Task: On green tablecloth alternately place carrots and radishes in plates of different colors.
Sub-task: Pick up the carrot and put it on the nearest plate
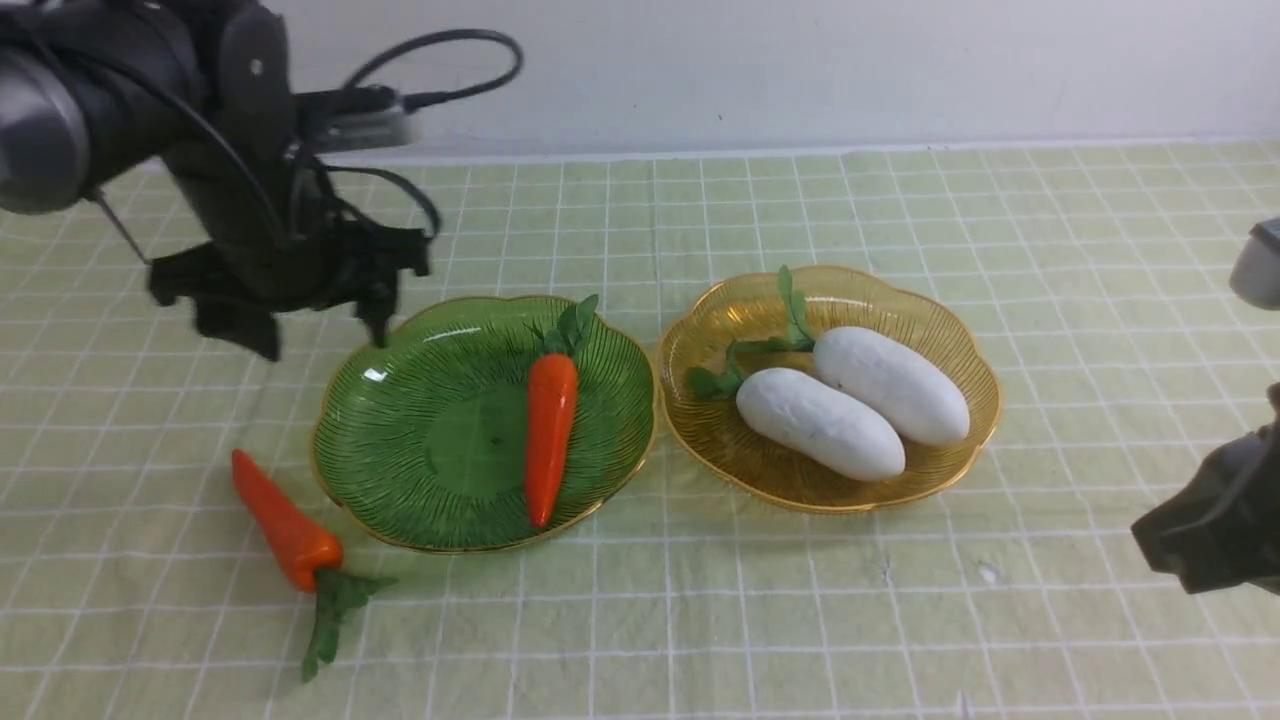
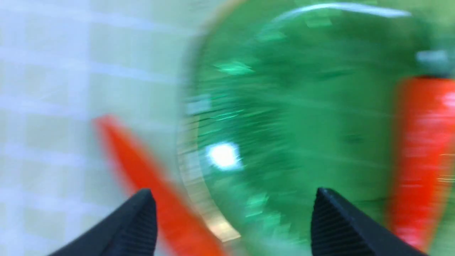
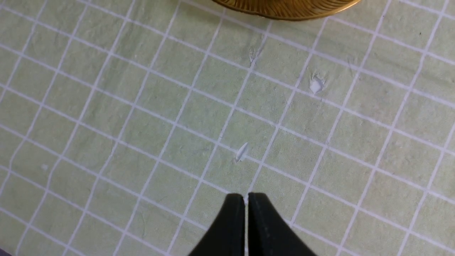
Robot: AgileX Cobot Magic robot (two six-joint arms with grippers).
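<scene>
Left tool (image 1: 310,332) hangs spread wide and empty above the far-left rim of the translucent green ribbed plate (image 1: 400,450). It is probably opened for the loose orange toy carrot (image 1: 285,530), the one piece not yet plated. That carrot lies on the pale green grid tablecloth (image 1: 800,620) covering the desk, just beside the plate's near-left rim. Its long axis runs diagonally, tip to the far left and leaves toward the robot.

The second orange carrot (image 1: 550,430) rests inside the green plate, lengthwise near-to-far, tip nearest the robot and leafy top at the far rim.

Two white oblong toy radishes (image 1: 820,422) lie touching side by side in the amber-yellow scalloped plate (image 1: 930,320). They are angled far-left to near-right, with their sprigs at the far-left ends. Evidently each kind gets its own colour.

Right tool (image 3: 245,199) is pressed together, gripping nothing, parked over bare cloth.
</scene>
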